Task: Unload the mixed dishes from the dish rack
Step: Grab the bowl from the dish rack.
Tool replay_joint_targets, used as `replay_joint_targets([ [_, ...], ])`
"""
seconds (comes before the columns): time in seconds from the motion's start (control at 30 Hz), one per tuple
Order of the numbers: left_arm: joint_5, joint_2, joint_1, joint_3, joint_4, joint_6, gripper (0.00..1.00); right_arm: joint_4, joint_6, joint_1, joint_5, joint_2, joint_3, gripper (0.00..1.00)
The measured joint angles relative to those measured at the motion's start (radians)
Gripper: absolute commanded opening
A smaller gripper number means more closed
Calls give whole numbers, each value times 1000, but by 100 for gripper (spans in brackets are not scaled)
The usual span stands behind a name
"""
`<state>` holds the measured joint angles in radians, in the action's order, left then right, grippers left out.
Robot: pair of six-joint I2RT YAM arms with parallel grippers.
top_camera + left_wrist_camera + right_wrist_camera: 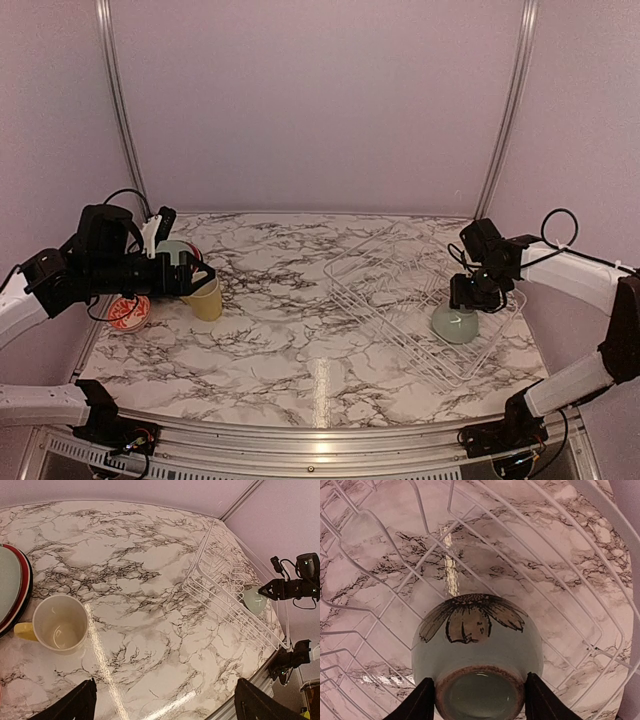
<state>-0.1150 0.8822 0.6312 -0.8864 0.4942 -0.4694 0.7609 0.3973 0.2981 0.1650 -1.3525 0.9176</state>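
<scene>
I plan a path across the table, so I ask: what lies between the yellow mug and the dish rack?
Nothing; only bare marble tabletop lies between the yellow mug and the dish rack, as the left wrist view shows.

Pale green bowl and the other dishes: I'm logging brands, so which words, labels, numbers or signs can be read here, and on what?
None: no word, label, brand, number or sign is readable in any view.
pale green bowl: only a dark flower drawing, no letters.
yellow mug: no print showing.
small patterned bowl: red pattern, too small to tell any lettering.
</scene>
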Motion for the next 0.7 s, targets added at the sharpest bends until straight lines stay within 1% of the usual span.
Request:
replay_joint_targets([
  [0.1, 0, 0, 0, 4, 0, -3, 99, 1, 2, 0, -1, 4, 0, 51],
  [0.33, -9, 0, 0, 5, -5, -22, 99, 7, 2, 0, -1, 22, -10, 45],
  [0.47, -17, 0, 0, 5, -18, -30, 99, 10, 5, 0, -6, 48, -26, 39],
  [0.7, -30, 0, 0, 5, -32, -60, 99, 2, 22, 0, -25, 93, -32, 32],
])
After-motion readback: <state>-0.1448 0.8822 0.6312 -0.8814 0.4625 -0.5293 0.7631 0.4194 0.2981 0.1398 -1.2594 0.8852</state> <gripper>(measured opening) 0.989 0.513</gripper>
